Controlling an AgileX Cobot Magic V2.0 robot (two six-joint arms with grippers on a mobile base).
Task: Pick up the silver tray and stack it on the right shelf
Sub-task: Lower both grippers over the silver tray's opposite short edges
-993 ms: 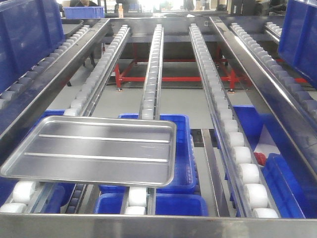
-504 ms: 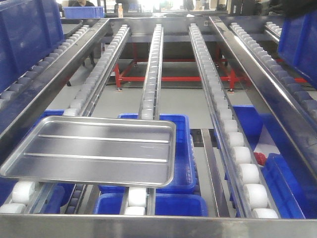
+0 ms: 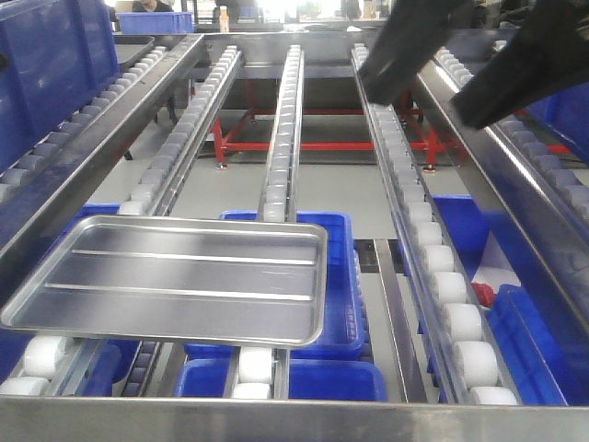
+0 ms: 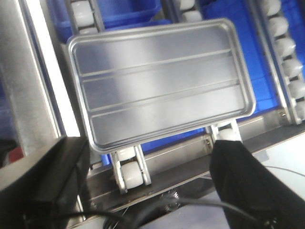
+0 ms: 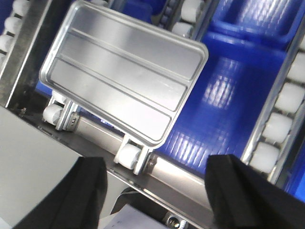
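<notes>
- The left gripper is spread wide. Its dark fingers sit low in the wrist view with nothing between them.
- The right gripper is also wide apart and holds nothing.
- The silver tray lies ahead of the left gripper, beyond the front bar. It is roughly centred on the gap and touches neither finger.
- From the right gripper the tray sits ahead and off to the left.
- The tray rests on two roller rails at the low front end of the rack's left side, with one roller showing on each rail between it and the bar.
- Its floor carries only two long ridges.
- Blue bins stand under the rails. One shows a glossy floor, and the others are cut off by the rails and the tray.
- A small red object among the bins at the right is too small to identify.
- Two blurred dark shapes cross the top right of the front view, cut by the edge. They belong to the right arm.
</notes>
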